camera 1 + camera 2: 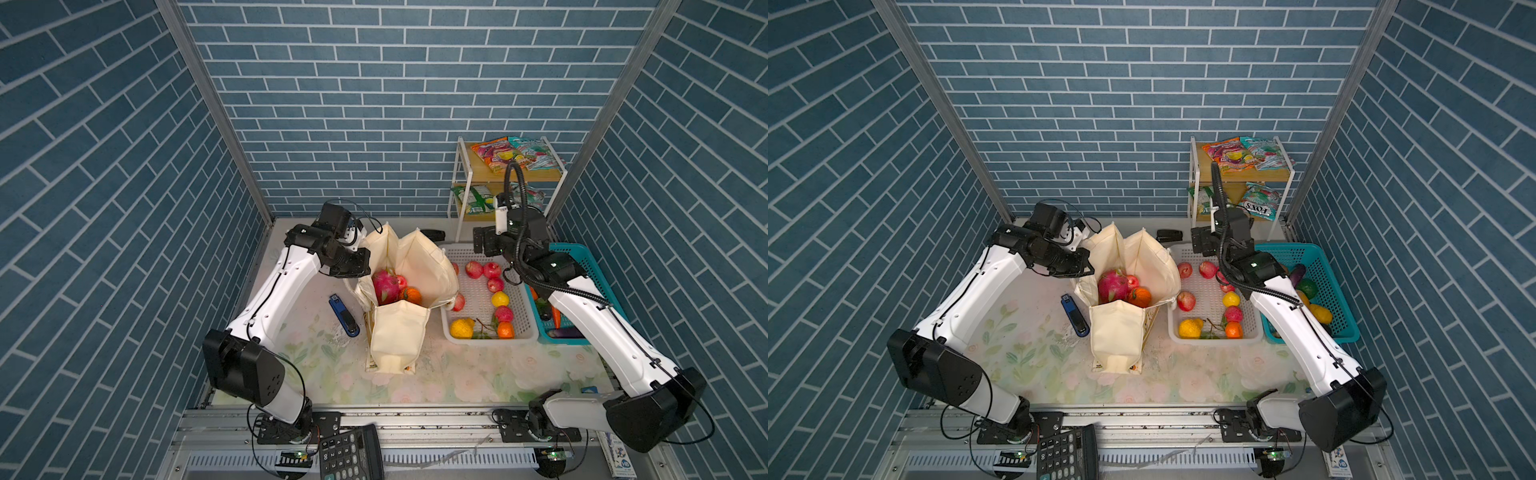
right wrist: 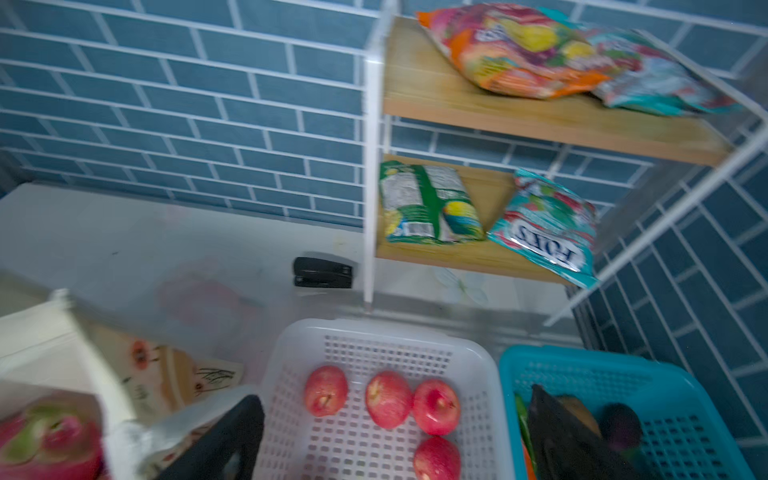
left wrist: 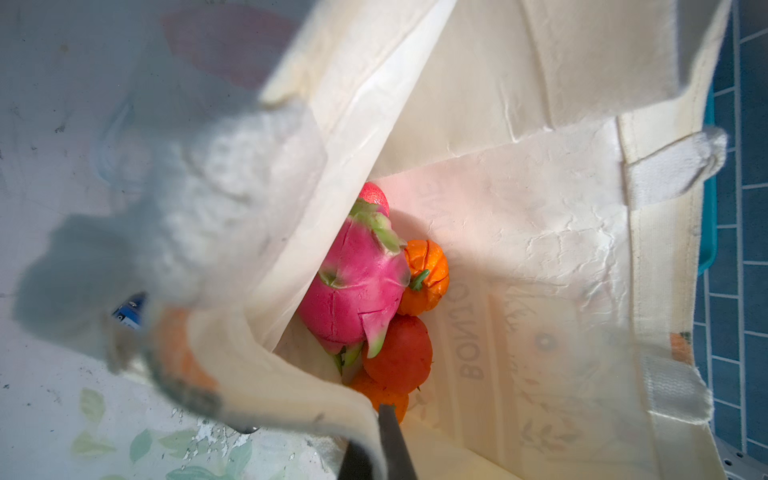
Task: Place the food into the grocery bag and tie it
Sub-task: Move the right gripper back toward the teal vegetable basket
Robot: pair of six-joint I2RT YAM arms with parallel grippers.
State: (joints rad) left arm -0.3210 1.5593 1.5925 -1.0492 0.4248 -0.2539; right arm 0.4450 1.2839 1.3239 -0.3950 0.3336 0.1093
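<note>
Gripping: left gripper point(image 1: 361, 261) has its jaws clamped together on the far-left rim of the tall cream canvas tote bag point(image 1: 399, 340), propping the mouth apart.
Other tool: right gripper point(image 1: 483, 245) has its jaws spread wide and holds nothing. It hangs over the far edge of the white plastic basket point(image 1: 490, 338), facing the rack.
Bag place: middle of the floral table point(image 1: 457, 374), just left of the basket.
Bag axis: long axis upright, mouth up, near wall slumped.
Done: magenta dragon fruit with green scales point(image 1: 384, 284), round orange fruit point(image 1: 412, 295) and a red fruit lie inside.
Left: flat orange-pink snack packet point(image 1: 494, 153) and teal snack packet point(image 1: 536, 151) lie on the top shelf of the white wire rack point(image 1: 459, 199) at the table's far right corner; white strap handles point(image 3: 673, 166) untied.
Progress: roughly halfway, by my judgement.
</note>
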